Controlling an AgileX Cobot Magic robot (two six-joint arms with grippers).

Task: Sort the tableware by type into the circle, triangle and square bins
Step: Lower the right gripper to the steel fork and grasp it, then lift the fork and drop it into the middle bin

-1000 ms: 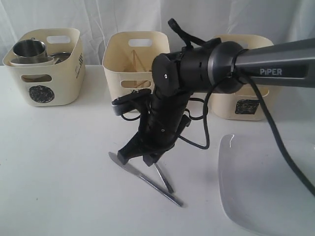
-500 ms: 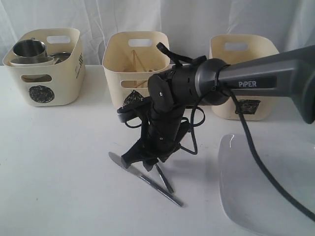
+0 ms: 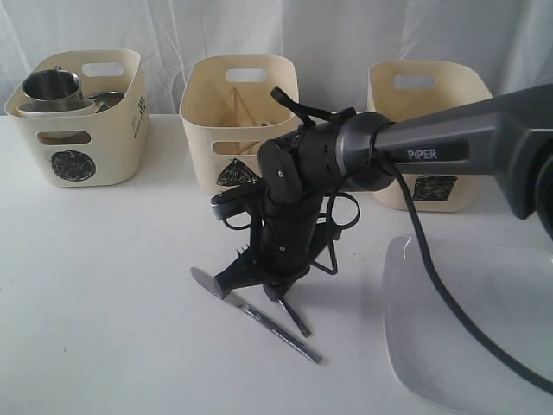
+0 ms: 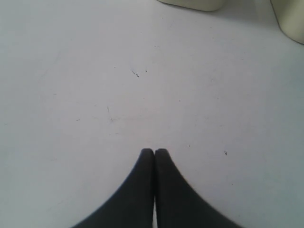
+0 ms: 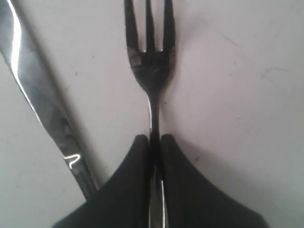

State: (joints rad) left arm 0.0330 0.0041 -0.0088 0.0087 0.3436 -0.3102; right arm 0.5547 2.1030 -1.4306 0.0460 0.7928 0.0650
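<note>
The right tool [image 5: 152, 140] pinches the fork [image 5: 151, 61] by its thin handle.

Its two fingers are closed tight on the handle, and the prongs stick out past the tips; the fork is low on the white tabletop [image 3: 104, 303], in front of the triangle tub [image 3: 238, 112], and I cannot tell if it is lifted off yet; the knife [image 3: 251, 316] lies flat just beside the fork, at a slant, not held; the left tool [image 4: 154, 152] is closed with nothing in it, over a bare bit of tabletop; the circle tub [image 3: 82, 121] at the back left has a steel mug [image 3: 52, 86] in it; chopsticks [image 3: 242, 108] lean inside the triangle tub; the square tub [image 3: 423, 130] is at the back right; the plate [image 3: 467, 328] lies near the front right, apart from the fork.
</note>
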